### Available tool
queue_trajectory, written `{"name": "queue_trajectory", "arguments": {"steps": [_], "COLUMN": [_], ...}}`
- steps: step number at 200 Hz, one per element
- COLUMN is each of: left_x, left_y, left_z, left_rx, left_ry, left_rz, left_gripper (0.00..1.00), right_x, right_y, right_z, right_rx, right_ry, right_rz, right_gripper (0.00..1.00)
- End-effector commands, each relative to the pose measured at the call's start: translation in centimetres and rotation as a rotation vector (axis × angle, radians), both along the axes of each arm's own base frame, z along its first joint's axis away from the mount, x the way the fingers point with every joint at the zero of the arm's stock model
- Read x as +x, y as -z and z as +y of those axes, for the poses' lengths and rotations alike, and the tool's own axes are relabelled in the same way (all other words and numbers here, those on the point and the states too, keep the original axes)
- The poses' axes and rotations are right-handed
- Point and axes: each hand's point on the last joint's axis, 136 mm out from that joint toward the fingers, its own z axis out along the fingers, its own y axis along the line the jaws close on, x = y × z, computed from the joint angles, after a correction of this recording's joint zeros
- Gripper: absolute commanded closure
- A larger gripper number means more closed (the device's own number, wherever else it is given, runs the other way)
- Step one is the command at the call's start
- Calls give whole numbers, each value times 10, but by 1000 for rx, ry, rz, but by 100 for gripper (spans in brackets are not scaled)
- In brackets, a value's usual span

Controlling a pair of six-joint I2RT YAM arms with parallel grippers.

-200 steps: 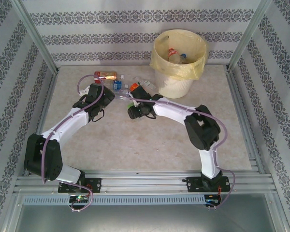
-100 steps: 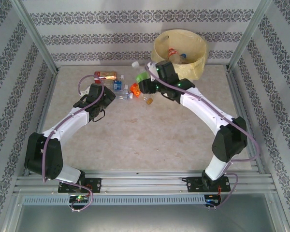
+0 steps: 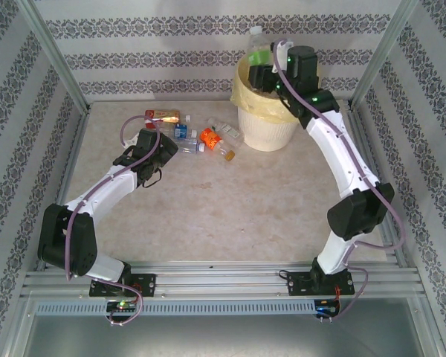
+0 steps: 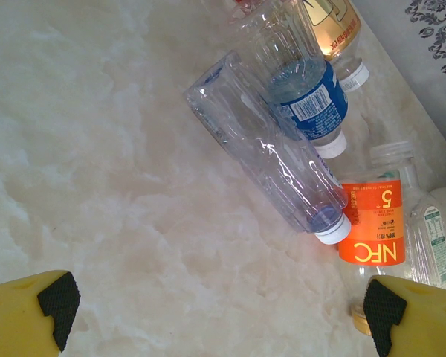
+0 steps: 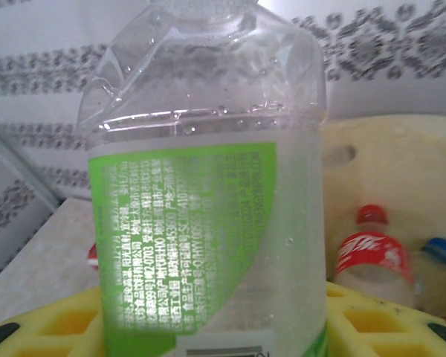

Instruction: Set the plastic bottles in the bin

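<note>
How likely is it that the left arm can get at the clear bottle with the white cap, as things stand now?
Probably yes. The left gripper is open, facing the clear bottle, with only bare table between them. The blue-label bottle close beside it may crowd the grip.
</note>
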Motion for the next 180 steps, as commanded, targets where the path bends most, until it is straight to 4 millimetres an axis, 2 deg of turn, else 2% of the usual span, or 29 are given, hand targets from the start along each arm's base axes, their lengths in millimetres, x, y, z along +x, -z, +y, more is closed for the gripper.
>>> {"name": "queue_trajectory", "arguments": {"steps": [1,26,53,71,85,98,129,180], "left_x": [-3,5,5,4,3,3,4,5], "left_y": [-2,-13,-14,-14,-14,-14,-10,-6], "left_z": [4,-8,-6,-4,-2,-1,-2,-4], "left_rx": [-8,-30,-27,-14,-2,3,2,0], "left_ry": [-2,69,64,56,52,51,52,59], "left_rz": [-14,-75,-85,-76,-68,-64,-55,-34], "left_gripper": [1,1,1,1,1,1,1,1], "right_x": [29,54,64,65,62,59,52,47], "right_y": [21,31,41,50,49,44,33,28], "right_z": [-11,-21,-7,-2,3,4,11,14], "right_rx": [-3,-14,-7,-29,-37,-24,27,39], "right_ry": [25,49,22,35,20,10,-47,-62], "right_rz": [34,63,107,127,127,122,102,104], "right_gripper": [50,48,41,28,15,8,5,4]}}
